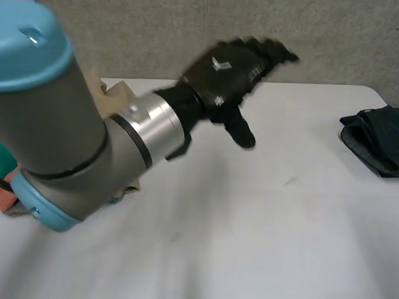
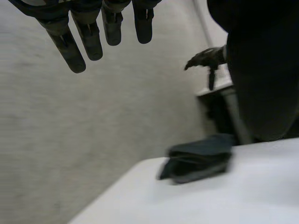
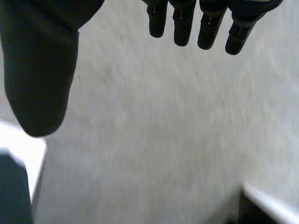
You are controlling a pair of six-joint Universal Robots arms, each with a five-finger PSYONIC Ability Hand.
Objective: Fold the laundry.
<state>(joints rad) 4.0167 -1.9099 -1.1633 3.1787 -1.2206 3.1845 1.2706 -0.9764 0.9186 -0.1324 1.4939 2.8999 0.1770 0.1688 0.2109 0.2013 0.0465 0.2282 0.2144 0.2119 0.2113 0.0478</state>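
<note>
A dark garment, folded into a small bundle [image 1: 381, 139], lies at the table's far right edge. The left wrist view has the same folded bundle [image 2: 200, 161] beyond my left hand's fingertips, near the table's corner. My left hand [image 1: 230, 70] hangs above the back middle of the white table [image 1: 249, 223], open, with straight fingers [image 2: 88, 39] and nothing in it. My right hand [image 3: 210, 23] is open too, its fingers straight over the grey background, holding nothing. A black hand [image 2: 206, 58] shows small and far off beyond the bundle.
A heap of loose clothes lies at the table's left behind my left arm: tan cloth [image 1: 120, 94], green [image 1: 1, 157] and orange-pink [image 1: 1, 199]. A grey wall [image 1: 190, 31] runs behind the table. A white table corner [image 3: 21, 147] lies under my right thumb.
</note>
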